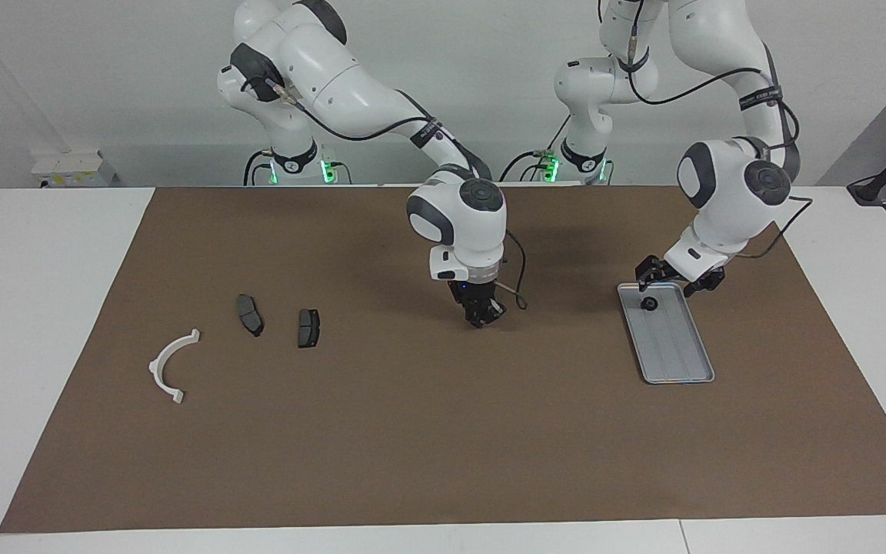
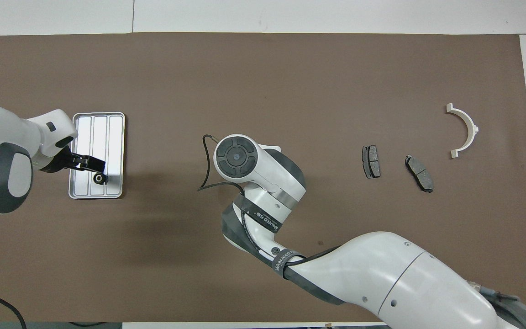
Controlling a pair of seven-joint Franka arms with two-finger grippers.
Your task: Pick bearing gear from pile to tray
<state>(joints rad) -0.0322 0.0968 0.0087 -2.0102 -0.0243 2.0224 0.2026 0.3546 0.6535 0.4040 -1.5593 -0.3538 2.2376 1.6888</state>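
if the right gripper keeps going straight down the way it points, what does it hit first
Probably the bare brown mat: the right gripper points down over the table's middle, no part showing under it. The overhead view hides that spot.

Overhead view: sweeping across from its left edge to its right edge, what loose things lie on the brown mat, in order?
tray with a small black ring in it → first dark plate → second dark plate → white plastic arc.

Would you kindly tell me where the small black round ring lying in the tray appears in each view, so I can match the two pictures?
Facing view: the small black round ring lies in the shallow silver-grey metal tray, at the tray's upper end, right of the picture's centre.
Overhead view: it lies in the tray's lower part, at the picture's left.
Shared landmark: the white plastic arc, at the right arm's end of the table.
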